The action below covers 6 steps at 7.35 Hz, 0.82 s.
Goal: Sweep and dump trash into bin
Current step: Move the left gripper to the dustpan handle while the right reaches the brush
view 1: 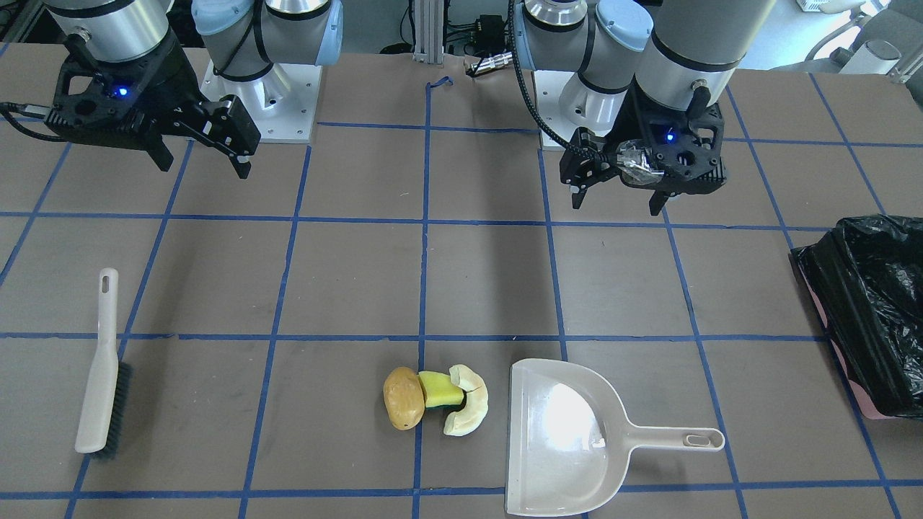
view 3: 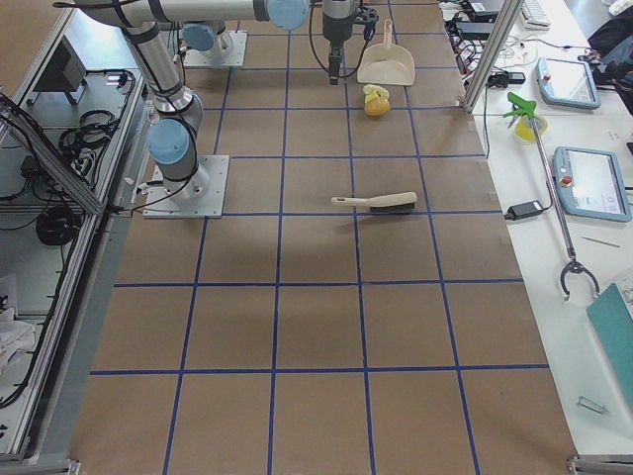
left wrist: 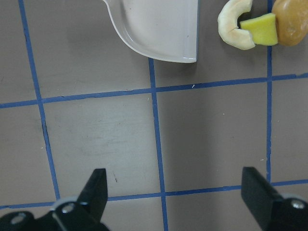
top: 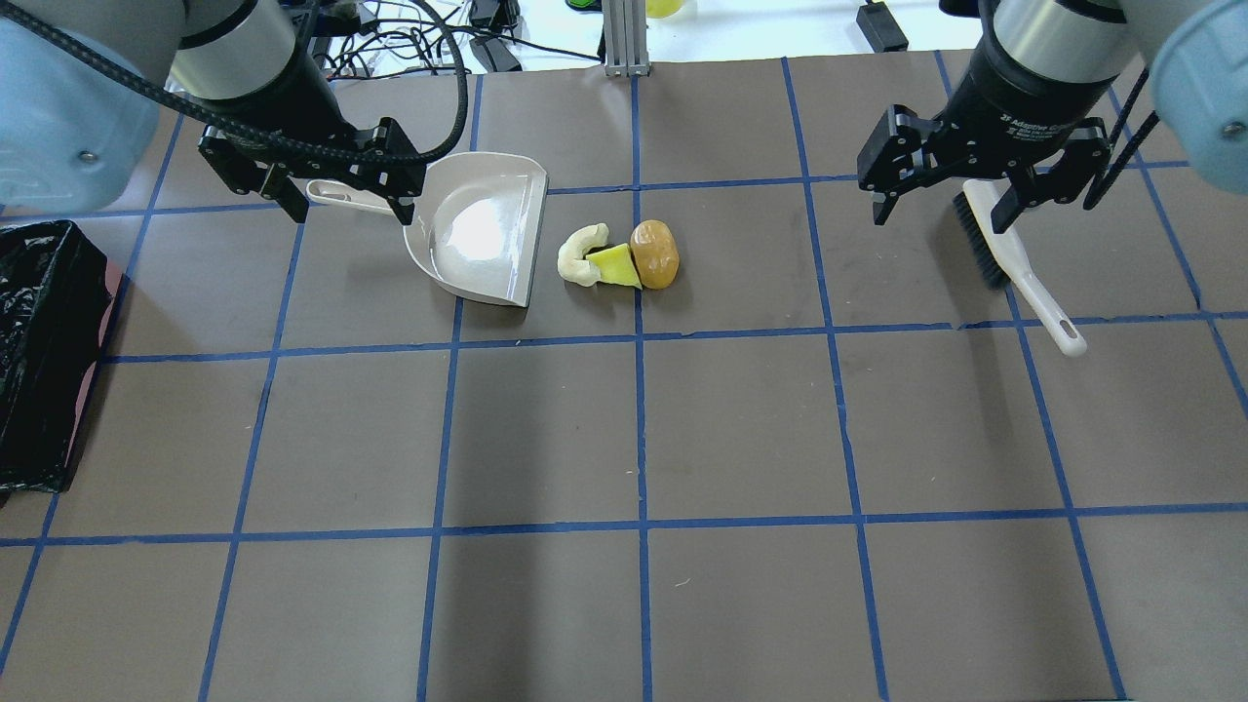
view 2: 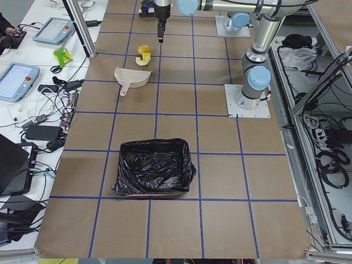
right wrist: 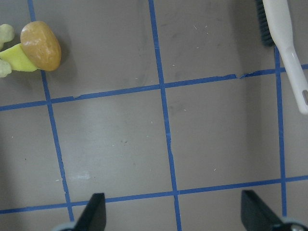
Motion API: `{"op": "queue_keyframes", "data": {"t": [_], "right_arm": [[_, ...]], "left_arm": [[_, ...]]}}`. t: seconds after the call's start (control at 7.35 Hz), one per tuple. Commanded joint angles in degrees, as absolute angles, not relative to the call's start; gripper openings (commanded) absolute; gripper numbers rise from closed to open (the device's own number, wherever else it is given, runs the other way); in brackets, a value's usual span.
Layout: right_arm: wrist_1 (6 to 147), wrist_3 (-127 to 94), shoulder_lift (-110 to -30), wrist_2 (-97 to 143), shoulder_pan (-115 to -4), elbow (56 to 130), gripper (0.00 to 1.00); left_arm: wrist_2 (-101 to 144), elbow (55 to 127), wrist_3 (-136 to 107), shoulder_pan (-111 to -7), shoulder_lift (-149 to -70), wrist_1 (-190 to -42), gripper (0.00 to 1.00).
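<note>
Two empty grippers, jaws wide, so I'd say nothing's started: right gripper point(top: 941, 210) needs the brush point(top: 1024, 278) lying just ahead, left gripper point(top: 348, 210) the dustpan point(top: 478, 234) ahead of it.

I look down on a brown worktop point(top: 741, 419) ruled into squares by blue tape point(top: 641, 439), evenly lit, with a few soft patches of glare. Along its far edge runs a white bench point(view 2: 22, 52) crowded with tablets point(view 2: 16, 80), cables point(view 2: 60, 110) and a green spray bottle point(view 2: 61, 55). An aluminium post point(top: 624, 39) stands at the middle of that edge.
</note>
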<state>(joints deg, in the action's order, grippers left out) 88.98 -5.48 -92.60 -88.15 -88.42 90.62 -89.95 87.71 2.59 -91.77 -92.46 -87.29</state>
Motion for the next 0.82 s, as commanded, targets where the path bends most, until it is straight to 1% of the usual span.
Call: {"op": "queue_keyframes", "data": {"t": [0.0,0.27,0.41,0.54,0.68], "right_arm": [[89.03,-5.80,-92.72,-88.24,-88.33,90.62,1.00],[88.34,-5.28,-92.11,-94.89,-88.24,90.70,1.00],[89.03,-4.49,-92.11,-95.10,-87.98,90.88,1.00],[89.03,1.96,-92.02,-96.14,-87.37,91.05,1.00],[89.12,7.85,-91.93,-96.15,-82.93,92.19,1.00]], "left_arm": [[-89.83,87.54,2.64,-91.76,-92.81,-87.28,1.00],[-90.17,87.19,2.64,-89.67,-94.73,-83.44,1.00],[-89.74,86.06,3.07,-85.56,-95.62,-81.93,1.00],[-88.87,85.44,4.12,-81.95,-97.54,-81.22,1.00],[-87.90,86.04,5.26,-81.39,-100.95,-75.64,1.00]]}}
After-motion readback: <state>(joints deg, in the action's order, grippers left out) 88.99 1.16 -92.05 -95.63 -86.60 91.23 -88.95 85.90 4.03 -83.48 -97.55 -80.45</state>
